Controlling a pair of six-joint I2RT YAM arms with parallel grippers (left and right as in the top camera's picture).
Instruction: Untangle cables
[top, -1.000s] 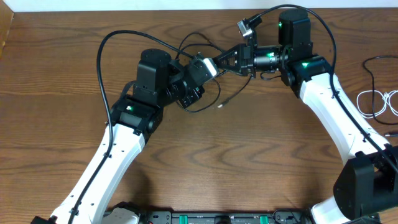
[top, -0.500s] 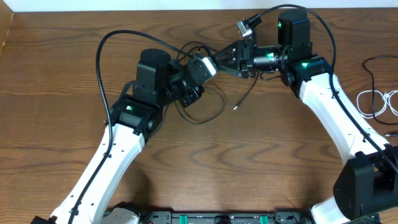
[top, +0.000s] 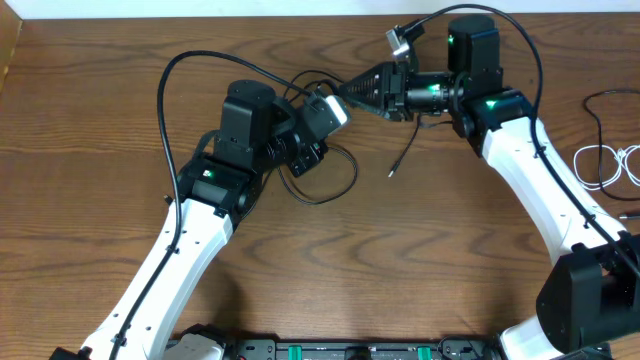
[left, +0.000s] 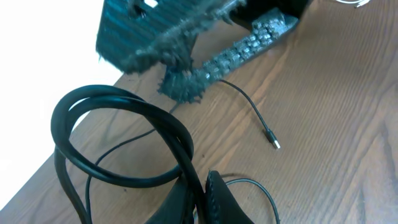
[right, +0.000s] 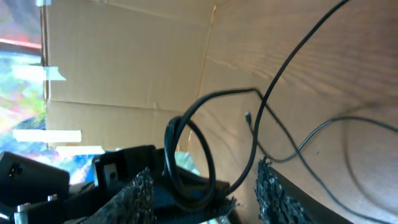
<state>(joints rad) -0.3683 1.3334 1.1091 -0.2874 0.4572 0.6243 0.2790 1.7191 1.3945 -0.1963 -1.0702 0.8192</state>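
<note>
A black cable (left: 118, 134) loops up in a coil, and my left gripper (left: 204, 186) is shut on it where the loop crosses. From there a thinner stretch of cable (top: 335, 180) curls over the table to a plug end (top: 392, 172) (left: 272, 140). In the overhead view the left gripper (top: 322, 118) sits just left of my right gripper (top: 352, 93). The right gripper (right: 205, 199) is open. Its rough fingers (right: 134, 199) stand wide on both sides of the coil (right: 186, 155) without pinching it.
A white cable coil (top: 605, 165) and another black cable (top: 600, 100) lie at the table's far right edge. The arms' own thick black cables arc over the table's back half. A cardboard wall (right: 124, 74) stands at the table's left side.
My right gripper has opened and let go of the cable. The free plug end has swung to the right and the thin loop has dropped wider over the table. The left gripper stays shut.
</note>
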